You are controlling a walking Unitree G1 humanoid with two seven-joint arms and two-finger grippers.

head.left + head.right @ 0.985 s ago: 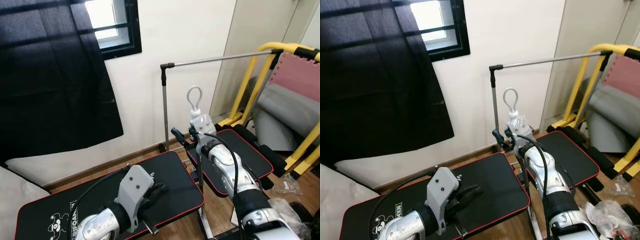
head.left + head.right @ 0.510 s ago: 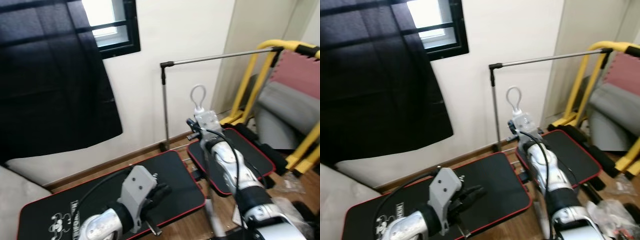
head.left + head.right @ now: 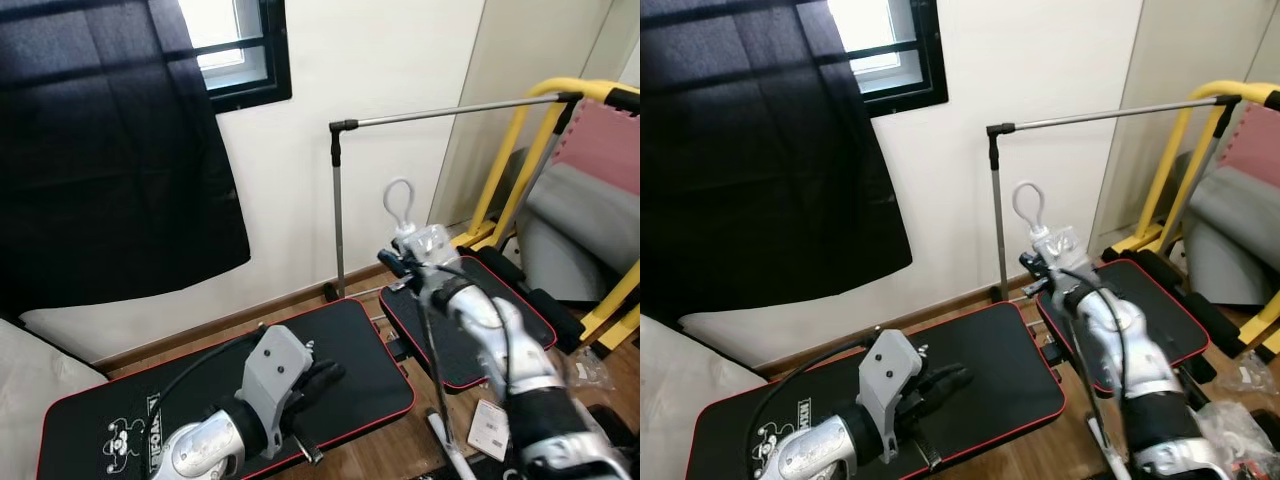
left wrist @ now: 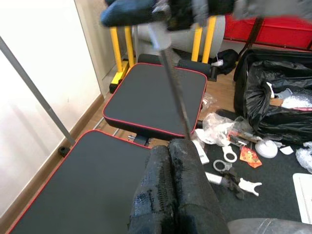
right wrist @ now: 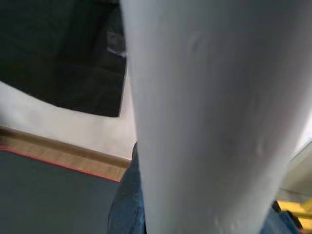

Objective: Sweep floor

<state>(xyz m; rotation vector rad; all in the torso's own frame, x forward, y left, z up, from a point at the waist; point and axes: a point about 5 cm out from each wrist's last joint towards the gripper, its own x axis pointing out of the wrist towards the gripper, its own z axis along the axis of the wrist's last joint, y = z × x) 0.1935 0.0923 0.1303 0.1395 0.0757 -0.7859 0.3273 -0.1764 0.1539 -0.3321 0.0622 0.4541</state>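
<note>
Left wrist view reveals floor litter (image 4: pixel 229 161) beyond left tool (image 4: pixel 173 195).

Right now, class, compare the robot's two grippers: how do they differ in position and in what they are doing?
The right gripper is raised and clamped around the broom handle, just below its white hanging loop; the left gripper sits lower, over the black mat, holding nothing. In the left wrist view the left gripper's fingers are pressed together. Both are shut.

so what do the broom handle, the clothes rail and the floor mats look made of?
Broom handle: white glossy plastic, moulded hanging loop; thin dark, probably metal, shaft below. Clothes rail: bare shiny metal tube with black plastic-looking corner joints. Floor mats: matte black padding, likely foam, with red edging.
</note>
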